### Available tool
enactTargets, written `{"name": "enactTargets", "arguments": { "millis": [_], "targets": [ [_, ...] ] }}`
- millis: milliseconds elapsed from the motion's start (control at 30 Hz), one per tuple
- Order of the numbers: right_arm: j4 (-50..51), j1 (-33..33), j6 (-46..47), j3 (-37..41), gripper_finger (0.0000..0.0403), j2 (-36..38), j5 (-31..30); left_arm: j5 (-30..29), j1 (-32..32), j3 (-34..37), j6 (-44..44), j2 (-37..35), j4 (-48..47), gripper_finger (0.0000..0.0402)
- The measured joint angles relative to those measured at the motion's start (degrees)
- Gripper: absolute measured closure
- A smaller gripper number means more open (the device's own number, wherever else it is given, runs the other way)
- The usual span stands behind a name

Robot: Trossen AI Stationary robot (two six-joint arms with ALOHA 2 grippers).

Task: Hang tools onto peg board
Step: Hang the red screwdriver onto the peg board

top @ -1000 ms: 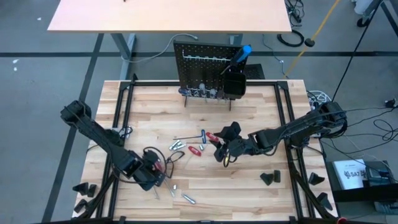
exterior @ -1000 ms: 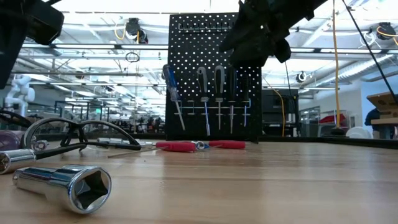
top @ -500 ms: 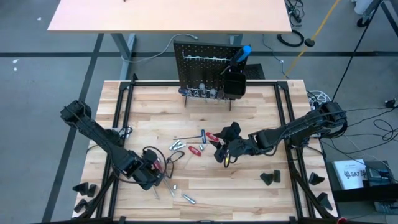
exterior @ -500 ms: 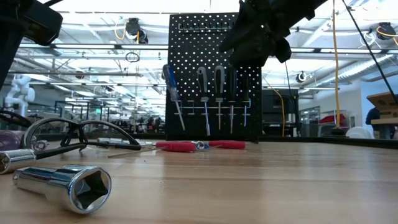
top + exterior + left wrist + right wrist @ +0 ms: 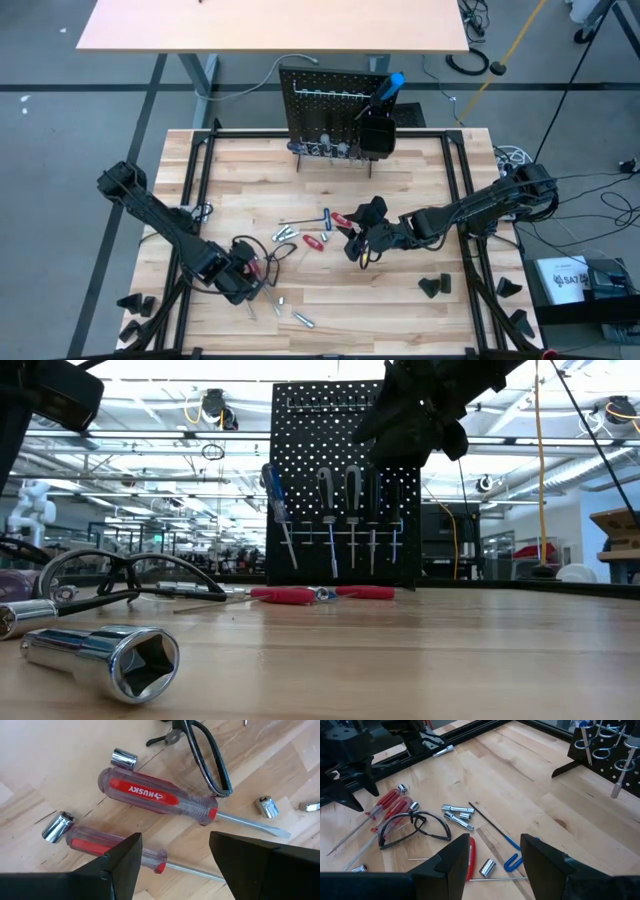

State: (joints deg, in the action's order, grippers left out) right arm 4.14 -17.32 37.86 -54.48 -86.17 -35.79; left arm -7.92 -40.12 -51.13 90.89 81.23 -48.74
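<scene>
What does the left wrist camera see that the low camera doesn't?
Only the left wrist view shows two red-handled screwdrivers, a big one and a small one, lying side by side, with the open left gripper above them. Only the low view shows the peg board with screwdrivers hanging on it, the red T-handle hex keys on the table, and the room behind. Both show the safety glasses and shiny sockets on the wooden table.
</scene>
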Motion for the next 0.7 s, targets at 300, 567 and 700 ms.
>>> {"name": "enactTargets", "arguments": {
  "millis": [300,567,700],
  "targets": [
    [0.68,0.39,-2.79,-0.34,0.0234,3.37,-1.66,0.57,0.50,0.00,-7.62,-0.69,0.31,0.0162],
    [0.74,-0.04,-4.28,-0.42,0.0234,8.94,-3.55,-4.93,1.57,-0.74,-15.06,-3.54,0.91,0.0162],
    [0.90,-0.63,-4.04,-0.42,0.0234,7.83,-3.32,-6.49,1.64,-0.79,-17.75,-3.96,1.96,0.0162]
  ]
}}
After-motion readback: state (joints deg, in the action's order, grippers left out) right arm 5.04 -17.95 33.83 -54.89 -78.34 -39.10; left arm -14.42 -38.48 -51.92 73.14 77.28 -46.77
